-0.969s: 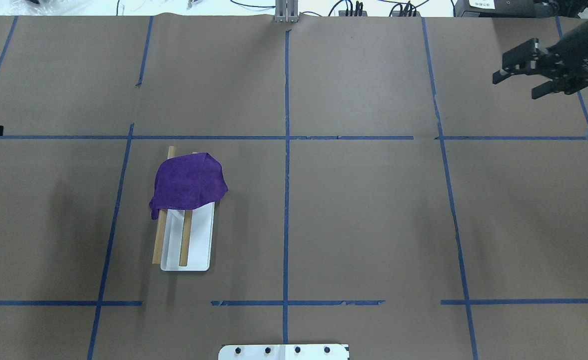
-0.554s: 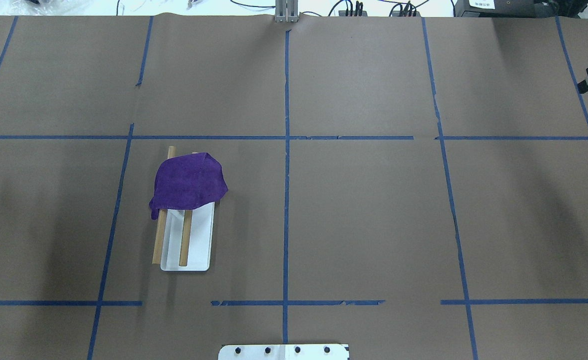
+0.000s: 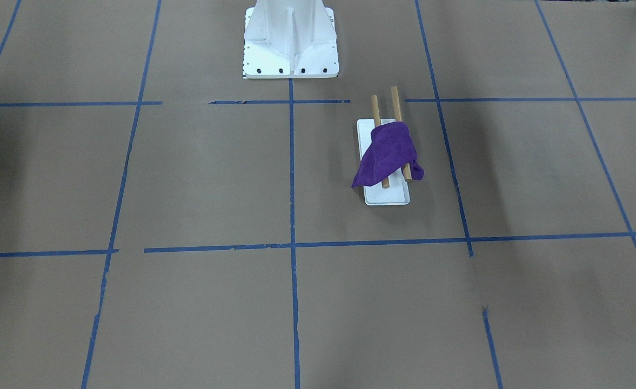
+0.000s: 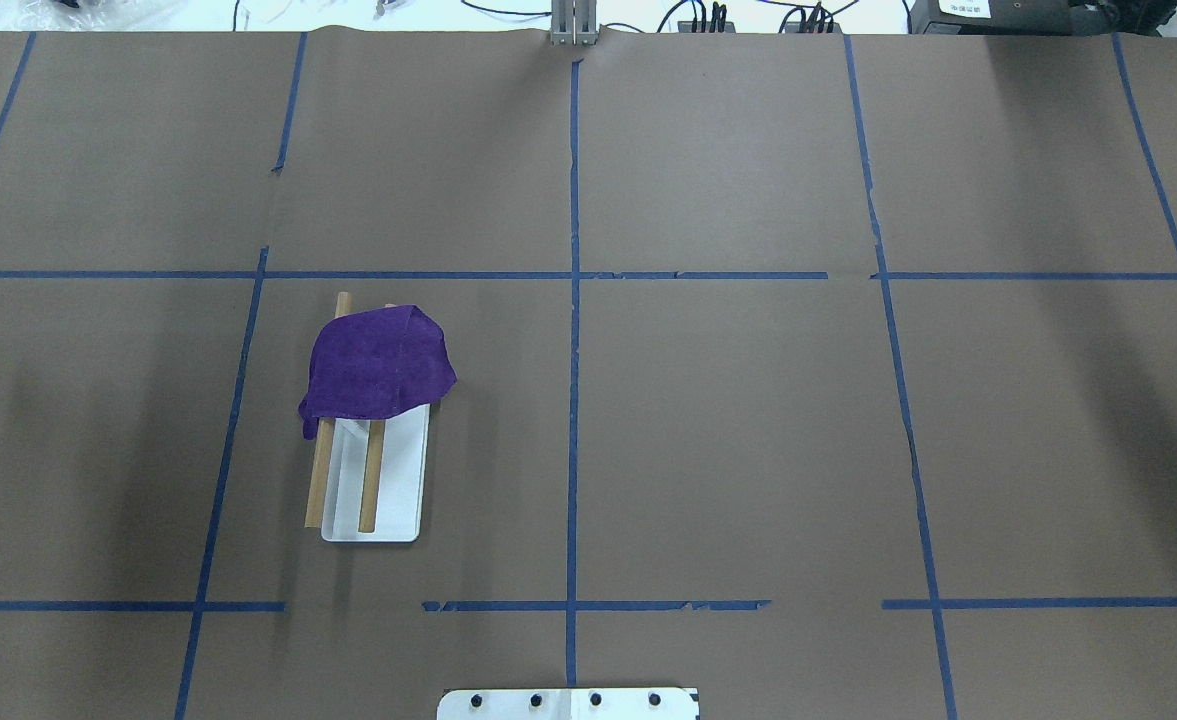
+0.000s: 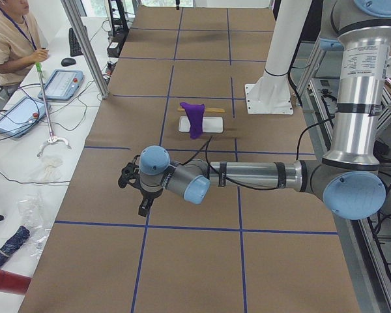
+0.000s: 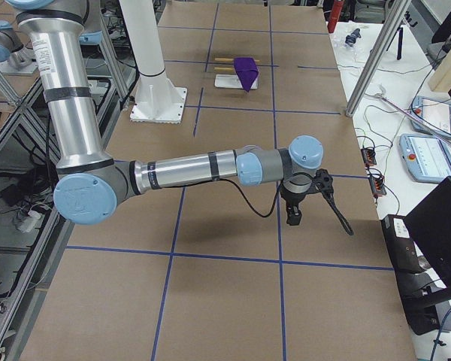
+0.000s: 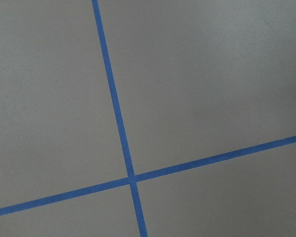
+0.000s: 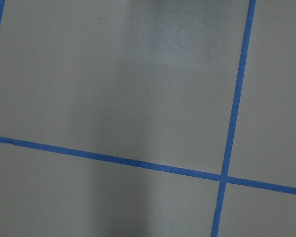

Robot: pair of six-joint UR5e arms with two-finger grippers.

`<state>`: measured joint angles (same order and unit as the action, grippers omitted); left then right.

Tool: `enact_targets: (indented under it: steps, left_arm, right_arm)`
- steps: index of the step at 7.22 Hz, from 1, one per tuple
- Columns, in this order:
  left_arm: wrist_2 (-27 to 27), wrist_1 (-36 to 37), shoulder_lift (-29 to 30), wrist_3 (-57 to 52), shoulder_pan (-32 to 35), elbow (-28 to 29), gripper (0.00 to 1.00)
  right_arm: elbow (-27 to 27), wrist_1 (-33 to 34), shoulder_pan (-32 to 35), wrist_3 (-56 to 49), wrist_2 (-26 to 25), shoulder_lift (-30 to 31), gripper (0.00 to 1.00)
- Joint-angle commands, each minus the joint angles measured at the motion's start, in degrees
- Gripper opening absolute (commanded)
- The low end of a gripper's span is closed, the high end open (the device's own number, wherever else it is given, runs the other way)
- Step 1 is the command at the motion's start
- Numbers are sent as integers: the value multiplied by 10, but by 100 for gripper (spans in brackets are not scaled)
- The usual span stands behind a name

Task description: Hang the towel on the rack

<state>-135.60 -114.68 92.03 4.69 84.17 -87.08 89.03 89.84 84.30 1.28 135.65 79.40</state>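
The purple towel [image 4: 378, 365] hangs draped over the far ends of the rack's two wooden dowels [image 4: 320, 480], above the rack's white base plate [image 4: 403, 490]. It also shows in the front-facing view [image 3: 388, 154], with the base plate [image 3: 385, 195] under it. Both grippers are off to the table's ends, far from the rack. My left gripper [image 5: 131, 190] shows clearly only in the exterior left view, and my right gripper [image 6: 293, 213] only in the exterior right view. Both are open. Both wrist views show only brown paper and blue tape.
The white ribbed pedestal [image 3: 290, 38] stands at the robot's edge of the table, with its front lip [image 4: 568, 703] in the overhead view. An operator [image 5: 10, 39] sits at a side desk with tablets [image 5: 60, 83]. Blue tape lines divide the brown table cover.
The right gripper has pulled out of the overhead view at the upper right. The left gripper's tip at the left edge has also gone. Towel and rack have not moved.
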Motion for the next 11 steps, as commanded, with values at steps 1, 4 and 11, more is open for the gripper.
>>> enact_targets:
  steps: [1,4,11]
  left_arm:
    - [-3,9,0,-7,0,-2,100]
    - [-4,5,-5,-5,-1,-3,100]
    - [-3,3,-5,39,-6,-5,100]
  right_arm:
    - [-11,8,2,-37,-8,-6,100]
    - [-9,9,-7,-37,-1,-14,100]
    - [39,29,-25,-23,-4,-18,100]
